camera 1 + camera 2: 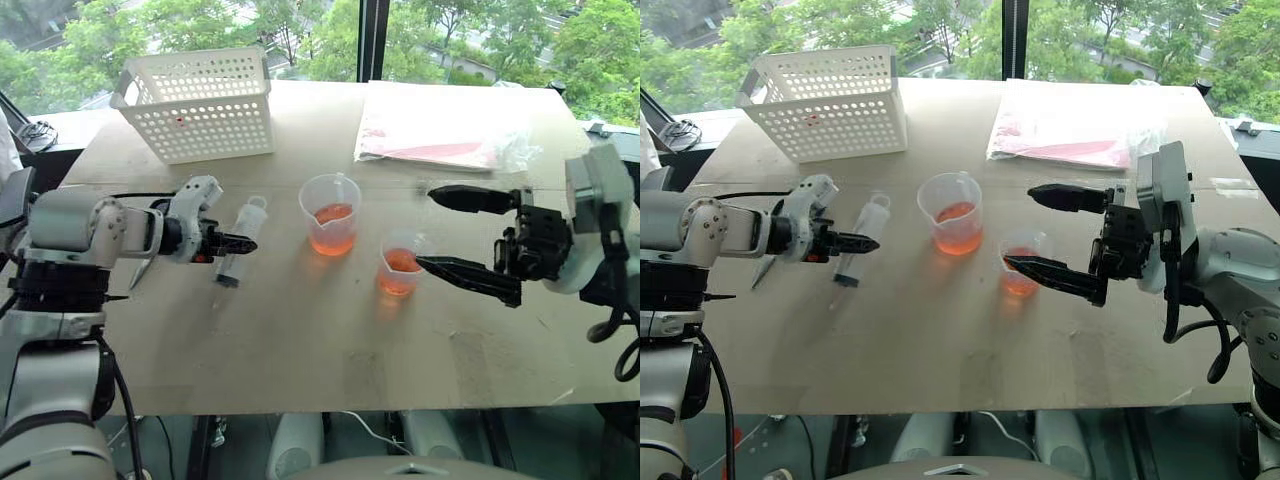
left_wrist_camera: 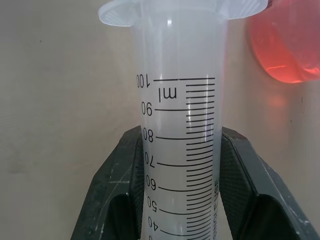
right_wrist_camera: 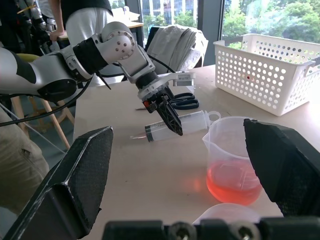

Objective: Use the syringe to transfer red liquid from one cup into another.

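Left gripper (image 1: 240, 242) is clenched on the syringe (image 1: 243, 240) barrel, which is held just above the desk (image 1: 300, 330) beside the spouted cup (image 1: 331, 214), apparently for set-down or pickup, while the right gripper (image 1: 455, 232) hangs released near the smaller cup (image 1: 400, 264).

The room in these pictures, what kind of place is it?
Probably a robot lab or test room in an office building. A plain worktable stands by a big window with trees outside. On it lie practice props: a syringe, two cups of red liquid and a white basket. People stand behind, by other desks.
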Action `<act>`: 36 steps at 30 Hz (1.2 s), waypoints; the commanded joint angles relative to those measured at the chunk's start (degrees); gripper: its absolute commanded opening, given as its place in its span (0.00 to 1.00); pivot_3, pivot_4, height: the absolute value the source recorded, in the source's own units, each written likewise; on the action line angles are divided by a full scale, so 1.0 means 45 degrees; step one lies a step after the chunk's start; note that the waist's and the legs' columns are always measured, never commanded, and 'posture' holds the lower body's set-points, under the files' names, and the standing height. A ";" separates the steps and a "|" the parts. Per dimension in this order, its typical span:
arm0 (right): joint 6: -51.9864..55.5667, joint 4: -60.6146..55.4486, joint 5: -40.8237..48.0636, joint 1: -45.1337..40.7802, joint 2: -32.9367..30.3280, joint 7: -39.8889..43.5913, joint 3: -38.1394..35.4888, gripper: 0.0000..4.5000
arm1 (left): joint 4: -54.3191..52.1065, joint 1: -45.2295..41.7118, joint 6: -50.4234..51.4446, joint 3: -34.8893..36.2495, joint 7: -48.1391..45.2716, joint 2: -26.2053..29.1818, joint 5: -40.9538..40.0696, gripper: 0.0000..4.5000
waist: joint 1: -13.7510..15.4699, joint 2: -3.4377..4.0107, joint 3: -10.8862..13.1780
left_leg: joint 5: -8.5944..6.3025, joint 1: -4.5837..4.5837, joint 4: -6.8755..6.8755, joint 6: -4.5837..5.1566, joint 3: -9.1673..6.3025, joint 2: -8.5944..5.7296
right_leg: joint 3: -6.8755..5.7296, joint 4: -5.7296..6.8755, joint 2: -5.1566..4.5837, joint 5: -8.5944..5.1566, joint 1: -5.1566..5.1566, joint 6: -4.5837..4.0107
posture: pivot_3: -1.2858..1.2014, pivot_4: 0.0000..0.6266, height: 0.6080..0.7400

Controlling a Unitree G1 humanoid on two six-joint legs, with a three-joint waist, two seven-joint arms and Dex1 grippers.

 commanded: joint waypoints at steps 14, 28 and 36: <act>-0.0494 -0.0574 0.1467 0.0244 -0.0748 -0.0756 -0.0466 1.00 | -0.0146 -0.0805 -0.0169 0.0012 -0.1430 0.0379 0.0496 0.32 | -0.0032 -0.0002 0.0001 | 0.0000 0.0007 0.0006 0.0002 0.0003 0.0001 | 0.0007 0.0004 0.0000 -0.0001 0.0003 0.0000 | 0.52 0.24 1.00; -0.1437 0.0556 0.0003 -0.1109 -0.0174 -0.0900 0.0570 1.00 | -0.1754 -0.2815 -0.6534 0.5502 0.0090 -0.4839 -0.1460 0.32 | 0.0208 -0.0019 0.0007 | 0.0001 -0.0003 0.0031 0.0003 0.0019 -0.0008 | 0.0013 0.0003 -0.0007 0.0007 0.0008 0.0007 | 0.52 0.24 1.00; -0.1244 0.2427 -0.2255 -0.3433 0.1254 -0.2537 0.2311 1.00 | -0.1748 -0.0304 -1.2074 0.3378 -0.1812 -0.6744 0.0599 0.32 | 0.0059 -0.0003 -0.0002 | 0.0002 0.0012 0.0029 0.0003 0.0117 -0.0005 | 0.0035 0.0013 0.0001 0.0008 0.0007 0.0005 | 0.52 0.24 1.00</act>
